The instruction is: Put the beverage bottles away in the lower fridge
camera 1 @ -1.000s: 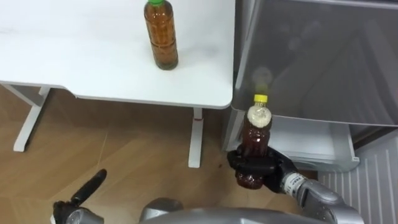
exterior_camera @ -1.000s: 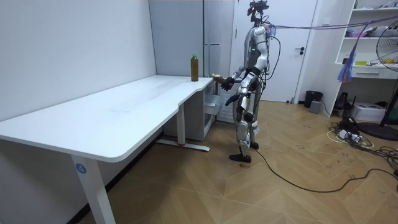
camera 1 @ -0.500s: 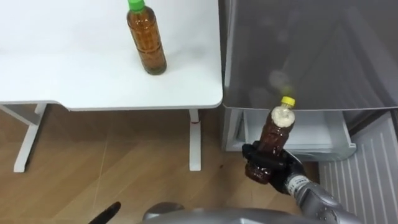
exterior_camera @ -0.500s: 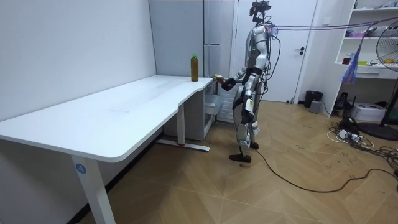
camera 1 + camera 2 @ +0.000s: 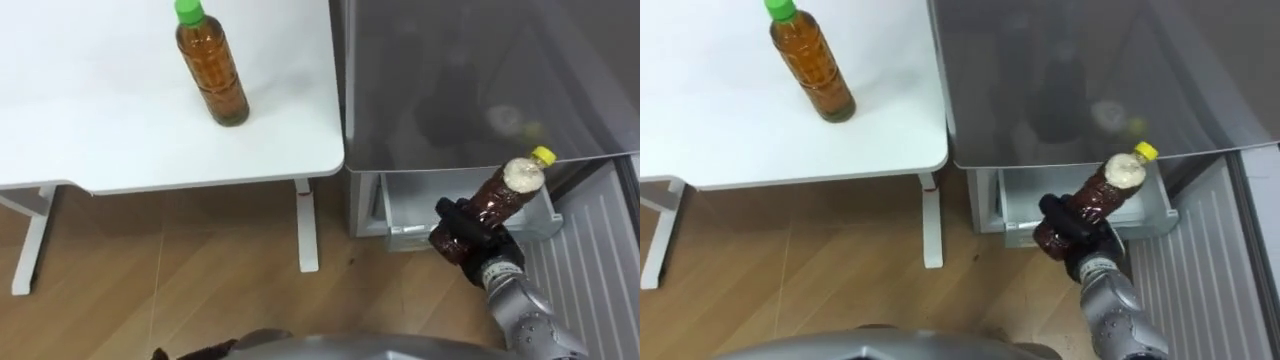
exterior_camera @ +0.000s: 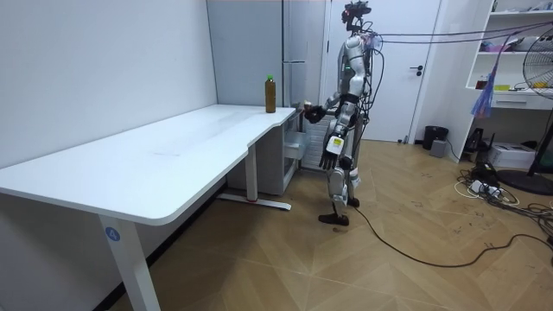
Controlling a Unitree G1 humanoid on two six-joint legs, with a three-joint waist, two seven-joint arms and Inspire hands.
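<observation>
Beside the white desk (image 5: 120, 130), where a green-capped tea bottle (image 5: 212, 68) stands, the right hand (image 5: 458, 236) grips a yellow-capped bottle (image 5: 502, 190), tilted before the grey fridge's (image 5: 480, 70) open lower drawer (image 5: 412, 202).

One drink is a brown bottle (image 5: 497, 197) with a yellow cap and a white patch just under the cap. The right hand (image 5: 462, 236) holds it round its lower half. It leans, with its cap pointing up and to the right. It is by the open drawer (image 5: 405, 205) at the bottom of the grey fridge (image 5: 470, 80). The other bottle (image 5: 212, 75) is golden brown with a green cap. It stands straight up on the white table (image 5: 100, 130), far off on the left, near the table's right edge.
</observation>
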